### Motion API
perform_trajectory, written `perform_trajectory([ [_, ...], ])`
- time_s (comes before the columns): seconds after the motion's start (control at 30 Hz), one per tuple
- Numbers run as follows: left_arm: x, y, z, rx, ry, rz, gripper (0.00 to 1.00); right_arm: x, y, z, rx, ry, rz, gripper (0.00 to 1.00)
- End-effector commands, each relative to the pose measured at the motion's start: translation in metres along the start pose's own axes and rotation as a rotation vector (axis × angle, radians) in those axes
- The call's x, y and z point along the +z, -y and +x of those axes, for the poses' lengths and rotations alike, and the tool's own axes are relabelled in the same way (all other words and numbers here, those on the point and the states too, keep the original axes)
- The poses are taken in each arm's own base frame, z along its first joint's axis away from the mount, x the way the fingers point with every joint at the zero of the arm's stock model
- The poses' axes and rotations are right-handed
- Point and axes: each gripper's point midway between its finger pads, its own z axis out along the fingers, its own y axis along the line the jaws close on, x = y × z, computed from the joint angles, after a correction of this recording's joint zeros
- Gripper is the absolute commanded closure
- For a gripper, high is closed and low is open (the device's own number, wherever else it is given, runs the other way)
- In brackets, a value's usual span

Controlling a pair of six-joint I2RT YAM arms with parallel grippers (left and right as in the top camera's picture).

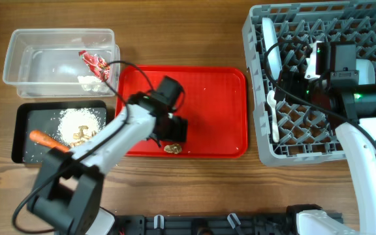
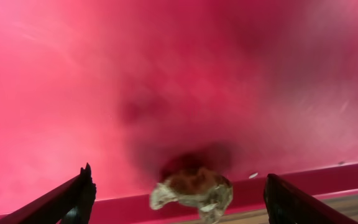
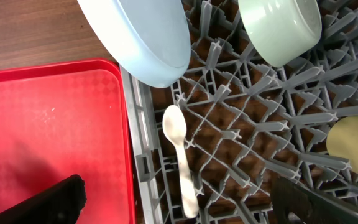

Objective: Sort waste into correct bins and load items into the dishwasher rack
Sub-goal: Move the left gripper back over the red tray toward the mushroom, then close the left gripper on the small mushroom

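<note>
Yellow cup (image 3: 353, 137): right-wrist view only

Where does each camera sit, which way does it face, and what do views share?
Overhead: above the table, looking straight down; both arms, red tray, dishwasher rack.
Left wrist: on left arm, facing down at the tray's rim and golden-brown lump; own fingers show.
Right wrist: over the rack, facing white spoon; own fingers show.
Shared: overhead also shows lump, spoon.

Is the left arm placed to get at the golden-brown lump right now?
Likely yes: the left gripper hangs open astride the golden-brown lump, nothing between, though the rim of the red tray beside it may crowd the jaws.
</note>
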Motion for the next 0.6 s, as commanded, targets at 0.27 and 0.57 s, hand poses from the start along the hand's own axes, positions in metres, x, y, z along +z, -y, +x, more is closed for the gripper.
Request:
perform_trajectory([
  [0.27, 0.032, 0.009, 0.024, 0.039, -0.127, -0.048, 0.5, -0.003, -0.001, -0.002, 0.018, 0.01, -0.01, 0.03],
  [0.57, 0.018, 0.002, 0.006, 0.001, -0.074, -0.037, 0.62, -0.003, -0.001, -0.001, 0.017, 0.008, -0.009, 0.03],
])
